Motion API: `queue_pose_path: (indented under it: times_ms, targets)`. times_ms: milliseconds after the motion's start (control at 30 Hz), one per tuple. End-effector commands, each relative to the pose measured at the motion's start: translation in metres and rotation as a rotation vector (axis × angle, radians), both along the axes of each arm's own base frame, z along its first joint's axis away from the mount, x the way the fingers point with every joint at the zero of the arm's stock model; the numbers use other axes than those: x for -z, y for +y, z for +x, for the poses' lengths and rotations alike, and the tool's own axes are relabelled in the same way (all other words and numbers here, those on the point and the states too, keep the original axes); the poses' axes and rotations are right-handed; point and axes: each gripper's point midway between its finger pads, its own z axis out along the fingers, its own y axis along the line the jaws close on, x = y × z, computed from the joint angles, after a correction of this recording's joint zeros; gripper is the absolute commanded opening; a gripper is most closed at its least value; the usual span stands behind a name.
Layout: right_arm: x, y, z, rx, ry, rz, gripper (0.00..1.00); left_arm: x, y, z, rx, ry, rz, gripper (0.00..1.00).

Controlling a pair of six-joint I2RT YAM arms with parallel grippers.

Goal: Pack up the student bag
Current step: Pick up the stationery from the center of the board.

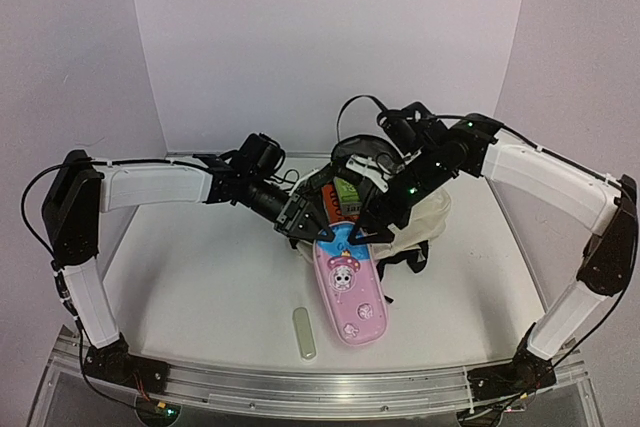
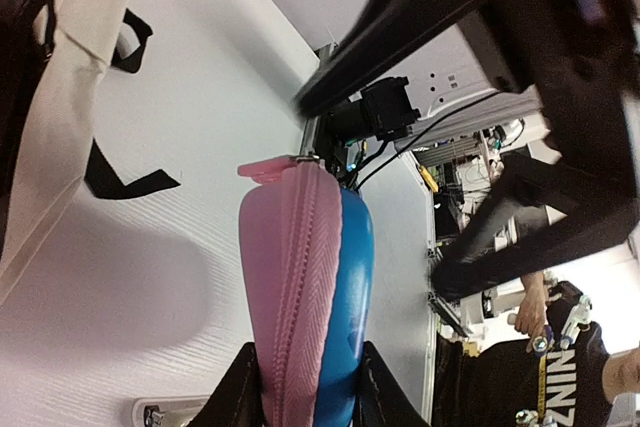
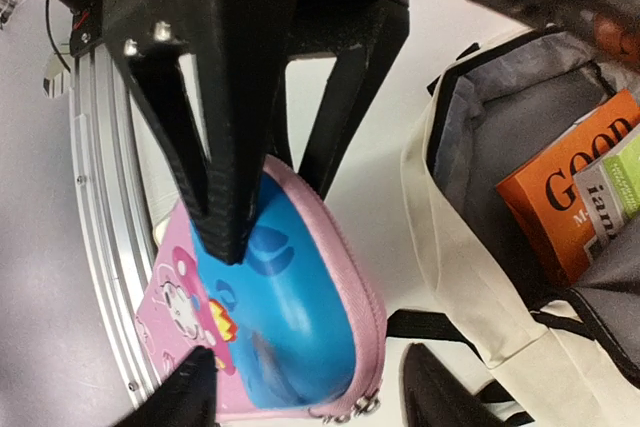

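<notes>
The cream student bag lies open behind the centre, with an orange book and a green book in its grey lining. It also shows in the left wrist view and the right wrist view. The pink and blue cartoon pencil case is tilted, its far end lifted in front of the bag's mouth. My left gripper is shut on that end, edge-on between the fingers. My right gripper is open, straddling the same end with a gap on one side.
A small grey-green stick-shaped item lies on the table near the front edge, left of the pencil case. Black bag straps trail beside the case. The metal rail runs along the table's near edge.
</notes>
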Motion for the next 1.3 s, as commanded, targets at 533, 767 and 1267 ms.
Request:
queue_pose_path:
  times_ms: [533, 767, 1267]
  targets:
    - [-0.101, -0.036, 0.051, 0.258, 0.312, 0.523, 0.98, -0.183, 0.089, 0.082, -0.504, -0.188, -0.58, 0.0]
    - [-0.101, -0.03, 0.053, 0.25, 0.352, 0.567, 0.98, -0.192, 0.099, 0.085, -0.562, -0.152, -0.693, 0.01]
    - [-0.112, -0.025, 0.037, 0.157, 0.405, 0.621, 0.22, -0.168, 0.093, 0.073, -0.497, -0.183, -0.552, 0.41]
